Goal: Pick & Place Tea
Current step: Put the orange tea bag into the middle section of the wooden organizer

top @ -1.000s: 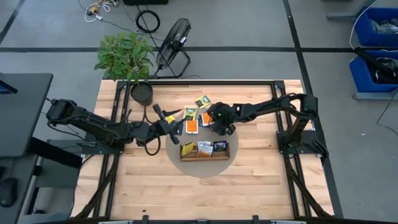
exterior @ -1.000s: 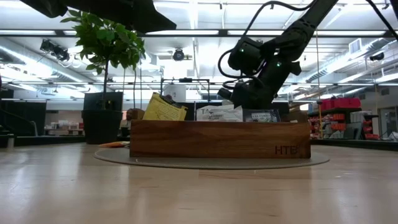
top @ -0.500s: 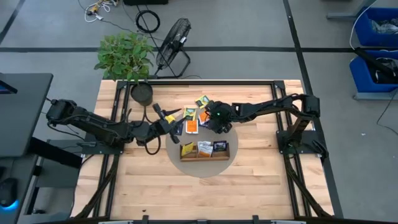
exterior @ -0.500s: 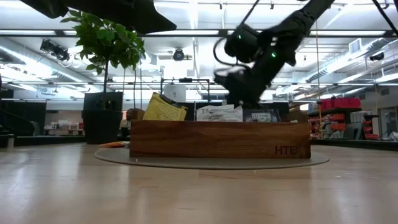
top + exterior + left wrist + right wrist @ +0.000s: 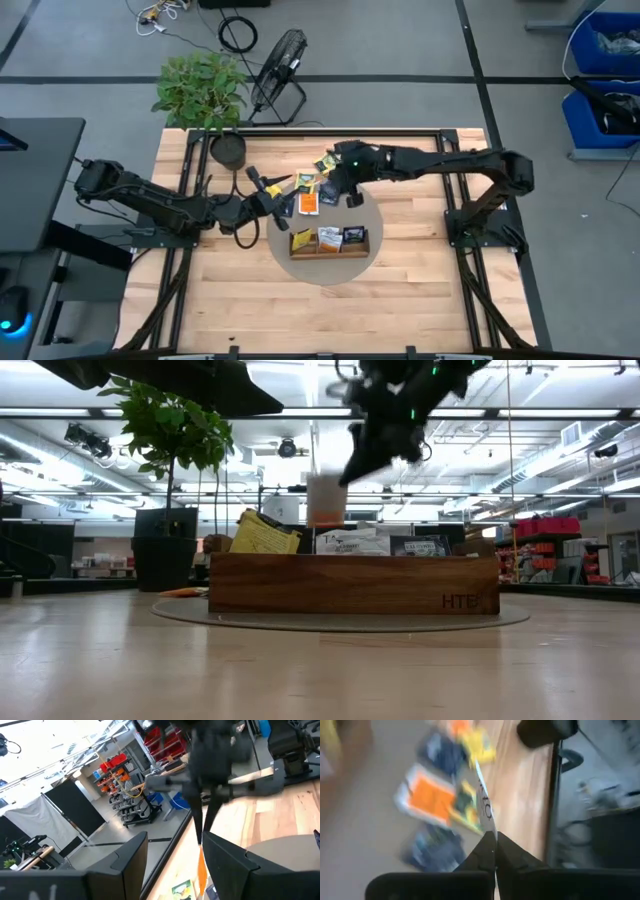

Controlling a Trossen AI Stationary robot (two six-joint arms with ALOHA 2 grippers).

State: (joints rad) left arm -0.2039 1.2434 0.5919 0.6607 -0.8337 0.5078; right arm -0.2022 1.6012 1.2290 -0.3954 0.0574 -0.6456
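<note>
My right gripper [image 5: 340, 185] hangs above the loose tea packets [image 5: 308, 185] on the round mat and is shut on an orange-and-white packet [image 5: 325, 500]. The right wrist view shows that packet edge-on [image 5: 484, 805] ahead of the gripper [image 5: 492, 845]. Other packets, yellow, orange and dark blue, lie flat on the mat [image 5: 432, 802]. The wooden tray [image 5: 328, 251] holds upright yellow [image 5: 300, 240], white [image 5: 328, 237] and dark [image 5: 353, 236] packets. My left gripper [image 5: 262, 188] waits open at the mat's left side, and its wrist view [image 5: 177, 840] faces the hanging packet [image 5: 201, 865]. My right gripper pinches the orange-and-white packet by its upper edge [image 5: 340, 482] between the two fingertips [image 5: 487, 851]. The fingers slant down from the table's right side. The packet hangs upright below them, lifted clear of the mat and of the other packets.
The round grey mat [image 5: 325, 272] lies under the tray and the loose packets. A black round pot [image 5: 228, 150] stands at the far left of the table. A plant grows in it, and a fan [image 5: 278, 60] is beyond the far edge. Bare wood [image 5: 330, 310] lies toward the near edge.
My right gripper has risen from just behind the tray and moved toward the table's far edge and a little left. It has carried an orange-and-white packet up, so that the packet now hangs clear above the tray's height. My left arm has kept still.
</note>
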